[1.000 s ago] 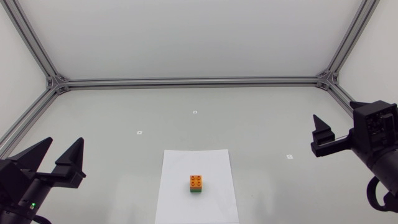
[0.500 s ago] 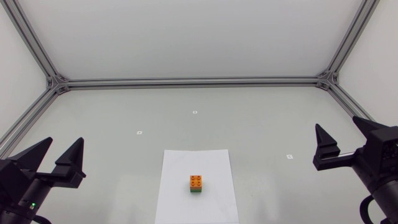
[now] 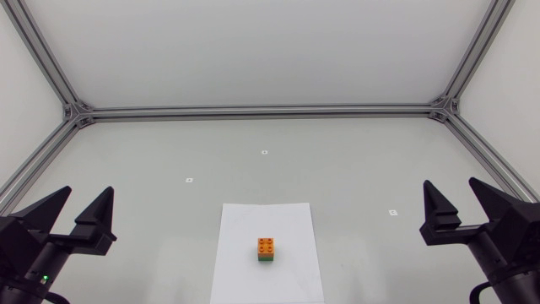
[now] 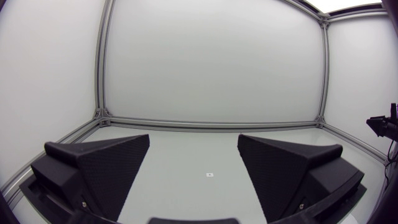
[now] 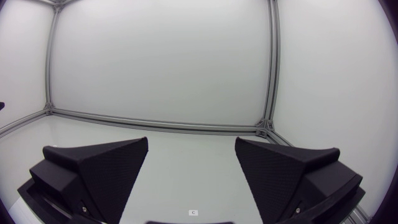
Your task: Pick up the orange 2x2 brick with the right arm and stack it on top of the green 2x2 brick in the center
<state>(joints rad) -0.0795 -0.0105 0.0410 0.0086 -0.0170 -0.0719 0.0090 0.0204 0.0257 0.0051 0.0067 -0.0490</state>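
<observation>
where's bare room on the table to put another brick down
The widest bare stretch of table runs from the paper sheet back to the far rail. More lies between the sheet and the left gripper, and toward the right gripper. Only the sheet's middle is taken: orange brick on green brick.

Upper brick on lower brick, on sheet, lower centre of frame; left gripper lower left; right gripper lower right.

Orange brick, green brick, white sheet, black left end effector, black right end effector
</observation>
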